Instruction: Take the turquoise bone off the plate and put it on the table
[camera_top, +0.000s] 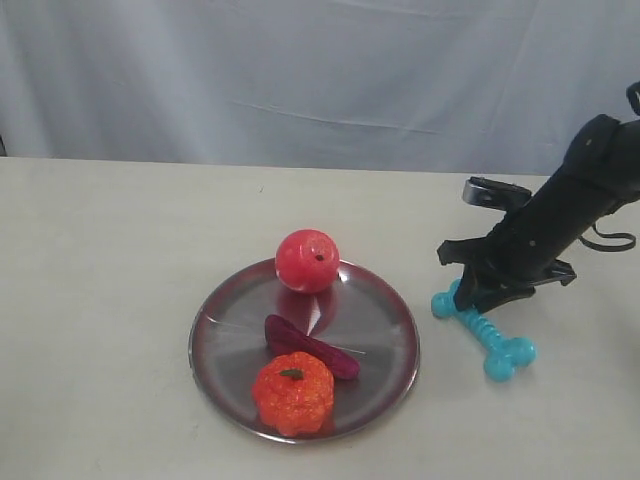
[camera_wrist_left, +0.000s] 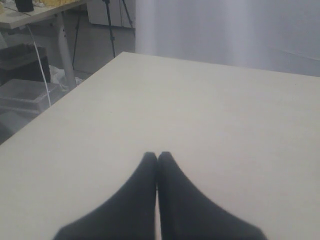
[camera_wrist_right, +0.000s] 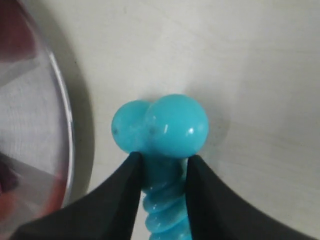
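Observation:
The turquoise bone (camera_top: 490, 335) lies on the beige table (camera_top: 100, 250), just right of the silver plate (camera_top: 385, 300) and off its rim. My right gripper (camera_top: 475, 300) is down at the bone's end nearer the plate. In the right wrist view, both dark fingers of that gripper (camera_wrist_right: 164, 159) press the ribbed shaft just below the knobbed end of the bone (camera_wrist_right: 165, 125), and the plate's rim (camera_wrist_right: 50, 100) shows beside it. My left gripper (camera_wrist_left: 157, 156) is shut on nothing over bare table and is outside the exterior view.
On the plate sit a red ball-like fruit (camera_top: 307, 260), a dark purple elongated piece (camera_top: 310, 347) and an orange pumpkin toy (camera_top: 293, 392). A pale curtain (camera_top: 320, 70) hangs behind the table. The left wrist view shows the table's edge (camera_wrist_left: 60, 97).

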